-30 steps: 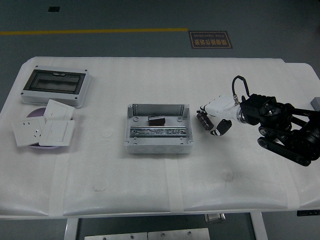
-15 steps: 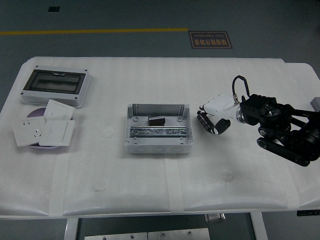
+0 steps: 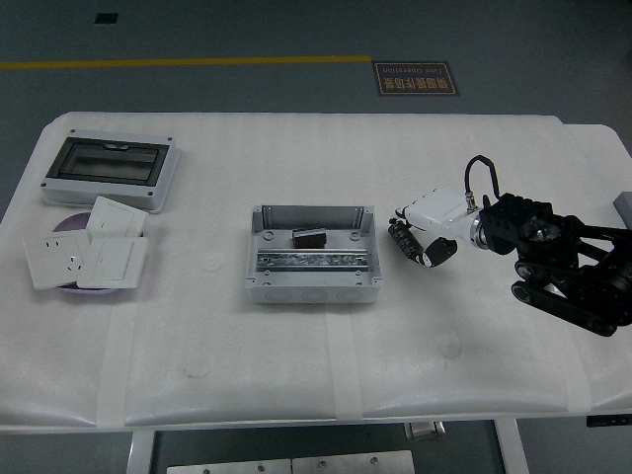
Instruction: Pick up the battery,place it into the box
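The grey open box (image 3: pixel 314 292) stands at the table's middle, with a metal rail across its floor. A small dark block lies inside it near the back wall. My right hand (image 3: pixel 420 237), with a white palm shell and black fingers (image 3: pixel 400 238), hovers just right of the box, apart from it. Its fingers are loosely bent and hold the battery. Behind it the black forearm (image 3: pixel 563 267) runs to the picture's right edge.
At the back left stands a grey enclosure with a dark window lid (image 3: pixel 109 170). In front of it, white socket and switch panels (image 3: pixel 84 255) lie stacked on a purple plate. A grey object (image 3: pixel 622 203) shows at the right edge.
My right forearm has shifted a little to the right and down. The hand has stayed beside the box, and the dark block in it has not moved.
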Action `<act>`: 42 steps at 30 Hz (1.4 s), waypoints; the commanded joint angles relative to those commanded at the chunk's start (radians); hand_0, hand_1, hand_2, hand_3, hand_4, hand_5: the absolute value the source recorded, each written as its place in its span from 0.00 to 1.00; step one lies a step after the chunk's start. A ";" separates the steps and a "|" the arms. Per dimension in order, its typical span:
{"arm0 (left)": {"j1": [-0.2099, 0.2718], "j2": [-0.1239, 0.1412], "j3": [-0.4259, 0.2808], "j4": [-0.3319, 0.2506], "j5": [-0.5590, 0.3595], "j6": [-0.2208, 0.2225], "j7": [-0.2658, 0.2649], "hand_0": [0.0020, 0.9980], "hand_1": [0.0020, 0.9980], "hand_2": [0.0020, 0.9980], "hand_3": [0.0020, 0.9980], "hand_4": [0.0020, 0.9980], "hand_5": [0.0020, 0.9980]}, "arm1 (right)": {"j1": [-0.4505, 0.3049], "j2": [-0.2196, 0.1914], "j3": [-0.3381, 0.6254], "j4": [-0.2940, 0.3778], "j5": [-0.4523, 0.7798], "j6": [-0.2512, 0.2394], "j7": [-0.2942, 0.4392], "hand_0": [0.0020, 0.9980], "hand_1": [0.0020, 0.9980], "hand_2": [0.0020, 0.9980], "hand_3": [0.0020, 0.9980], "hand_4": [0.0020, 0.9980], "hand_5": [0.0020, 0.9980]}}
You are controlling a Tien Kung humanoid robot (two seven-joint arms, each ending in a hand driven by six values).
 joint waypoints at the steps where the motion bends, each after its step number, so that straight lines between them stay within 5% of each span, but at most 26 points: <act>1: 0.000 0.000 0.000 0.000 0.000 0.000 0.000 0.68 0.68 0.61 0.67 0.70 0.35 | 0.001 -0.006 -0.014 0.005 0.010 -0.021 -0.006 0.68 0.64 0.68 0.70 0.30 0.18; 6: 0.001 -0.001 0.001 0.000 -0.002 0.003 -0.003 0.68 0.68 0.61 0.67 0.70 0.35 | -0.002 -0.038 0.022 0.036 0.028 -0.083 -0.019 0.68 0.64 0.68 0.70 0.30 0.18; 19: 0.009 -0.007 -0.014 0.000 0.010 0.004 0.000 0.68 0.68 0.61 0.67 0.70 0.36 | -0.148 -0.071 0.349 0.229 0.096 -0.095 -0.032 0.68 0.64 0.68 0.70 0.30 0.16; 25: 0.016 -0.012 -0.023 0.000 0.018 0.002 0.003 0.68 0.68 0.61 0.67 0.71 0.36 | -0.247 -0.015 0.505 0.353 0.200 -0.087 -0.032 0.68 0.64 0.68 0.70 0.31 0.16; 30: 0.020 -0.016 -0.029 0.000 0.024 -0.002 0.008 0.68 0.68 0.61 0.67 0.71 0.36 | -0.300 0.063 0.556 0.337 0.171 -0.054 -0.066 0.68 0.64 0.68 0.70 0.31 0.16; 31: 0.020 -0.017 -0.029 0.000 0.025 -0.003 0.009 0.68 0.68 0.61 0.67 0.71 0.36 | -0.307 0.074 0.553 0.329 0.161 -0.050 -0.069 0.68 0.64 0.70 0.71 0.59 0.29; 36: 0.021 -0.017 -0.032 0.000 0.028 -0.005 0.012 0.68 0.68 0.61 0.67 0.71 0.36 | -0.324 0.104 0.531 0.291 0.120 -0.051 -0.071 0.68 0.64 0.70 0.71 0.59 0.29; 37: 0.021 -0.017 -0.033 0.000 0.028 -0.006 0.013 0.68 0.68 0.61 0.67 0.71 0.36 | -0.325 0.105 0.527 0.286 0.115 -0.052 -0.071 0.96 0.84 0.91 0.98 0.81 0.40; 42: 0.021 -0.016 -0.036 0.000 0.033 -0.008 0.017 0.68 0.68 0.61 0.67 0.71 0.36 | -0.330 0.099 0.520 0.274 0.111 -0.050 -0.073 0.96 0.84 0.91 0.98 0.81 0.40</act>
